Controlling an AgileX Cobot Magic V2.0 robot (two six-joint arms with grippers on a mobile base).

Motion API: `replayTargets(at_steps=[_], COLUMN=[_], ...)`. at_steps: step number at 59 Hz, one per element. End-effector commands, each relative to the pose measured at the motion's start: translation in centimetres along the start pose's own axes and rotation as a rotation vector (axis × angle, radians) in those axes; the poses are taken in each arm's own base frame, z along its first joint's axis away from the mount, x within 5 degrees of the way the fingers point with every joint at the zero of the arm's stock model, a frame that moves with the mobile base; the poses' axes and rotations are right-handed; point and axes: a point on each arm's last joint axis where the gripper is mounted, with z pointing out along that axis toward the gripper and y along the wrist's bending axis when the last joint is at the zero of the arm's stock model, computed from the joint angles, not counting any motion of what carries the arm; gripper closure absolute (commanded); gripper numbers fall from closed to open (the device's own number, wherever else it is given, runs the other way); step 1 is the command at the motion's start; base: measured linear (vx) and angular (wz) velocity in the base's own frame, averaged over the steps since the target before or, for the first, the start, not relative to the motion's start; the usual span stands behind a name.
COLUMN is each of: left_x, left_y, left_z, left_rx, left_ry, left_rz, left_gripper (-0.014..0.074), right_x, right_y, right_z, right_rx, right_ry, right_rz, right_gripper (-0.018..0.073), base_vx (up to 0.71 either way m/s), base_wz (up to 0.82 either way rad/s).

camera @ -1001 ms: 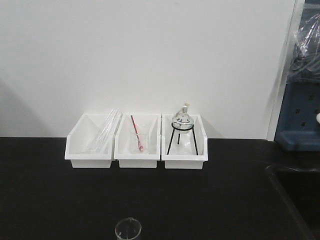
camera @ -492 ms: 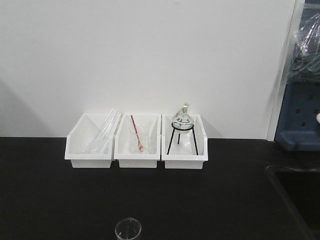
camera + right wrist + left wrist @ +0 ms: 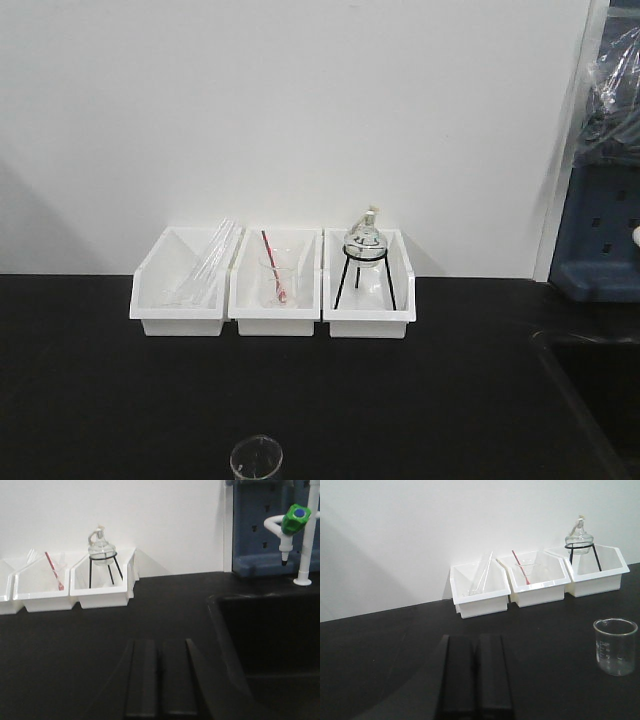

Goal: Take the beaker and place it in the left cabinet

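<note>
The beaker (image 3: 256,459) is a small clear glass cylinder standing upright on the black bench at the front edge of the front view. It also shows in the left wrist view (image 3: 615,646), to the right of my left gripper (image 3: 476,645), well apart from it. My left gripper is shut and empty, well above the bench. My right gripper (image 3: 159,647) is shut and empty, well above the bench beside the sink. The left cabinet is out of view.
Three white bins stand against the wall: one with glass tubes (image 3: 180,298), one with a beaker and red rod (image 3: 275,295), one with a flask on a black tripod (image 3: 367,298). A black sink (image 3: 270,645) lies right, with a green-capped tap (image 3: 295,520) and blue rack (image 3: 598,235).
</note>
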Motion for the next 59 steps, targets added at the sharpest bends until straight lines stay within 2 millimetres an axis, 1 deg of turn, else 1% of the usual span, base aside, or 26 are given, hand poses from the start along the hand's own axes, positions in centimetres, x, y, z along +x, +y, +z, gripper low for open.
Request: replayTargets(at_steps=[1, 4, 12, 17, 25, 28, 34, 38, 46, 51, 59], left_x=[-0.3, -0.3, -0.3, -0.3, -0.3, -0.3, -0.3, -0.3, -0.3, -0.3, -0.3], left_y=[0.0, 0.0, 0.0, 0.0, 0.0, 0.0, 0.0, 0.0, 0.0, 0.0, 0.0], left_z=[-0.1, -0.1, -0.1, -0.1, -0.1, -0.1, -0.1, -0.1, -0.1, -0.1, -0.1], left_rx=[-0.007, -0.007, -0.007, -0.007, -0.007, -0.007, -0.007, -0.007, -0.007, -0.007, -0.007], left_ry=[-0.077, -0.077, -0.077, -0.077, -0.077, -0.077, -0.077, -0.077, -0.077, -0.077, -0.077], left_rz=[-0.006, -0.006, -0.006, -0.006, -0.006, -0.006, -0.006, -0.006, -0.006, -0.006, -0.006], left_gripper=[0.0595, 0.0595, 0.0595, 0.0595, 0.0595, 0.0595, 0.0595, 0.0595, 0.0595, 0.0595, 0.0595], right_x=[-1.5, -1.4, -0.9, -0.6, -0.5, -0.6, -1.0, -1.3, -1.0, -0.4, 0.9], right_y=[0.1, 0.1, 0.1, 0.1, 0.3, 0.4, 0.7, 1.1, 2.0, 3.0, 4.9], right_z=[0.5, 0.9, 2.0, 2.7, 4.0, 4.6, 5.9, 6.9, 8.9, 9.9, 11.4], right_rx=[-0.004, -0.002, 0.002, 0.000, -0.016, -0.028, -0.062, -0.092, -0.187, -0.307, -0.530], right_ry=[-0.057, -0.031, 0.040, 0.078, 0.088, 0.077, 0.009, -0.043, -0.105, -0.117, -0.100], right_rz=[-0.025, -0.039, -0.071, -0.072, -0.102, -0.135, -0.177, -0.182, -0.195, -0.207, -0.171], right_gripper=[0.0526, 0.0512, 0.0443, 0.0361, 0.0219, 0.0150, 0.0071, 0.0045, 0.0045, 0.0045, 0.0045], base_vx=[0.00, 0.00, 0.00, 0.00, 0.00, 0.00, 0.00, 0.00, 0.00, 0.00, 0.00], base_wz=[0.00, 0.00, 0.00, 0.00, 0.00, 0.00, 0.00, 0.00, 0.00, 0.00, 0.00])
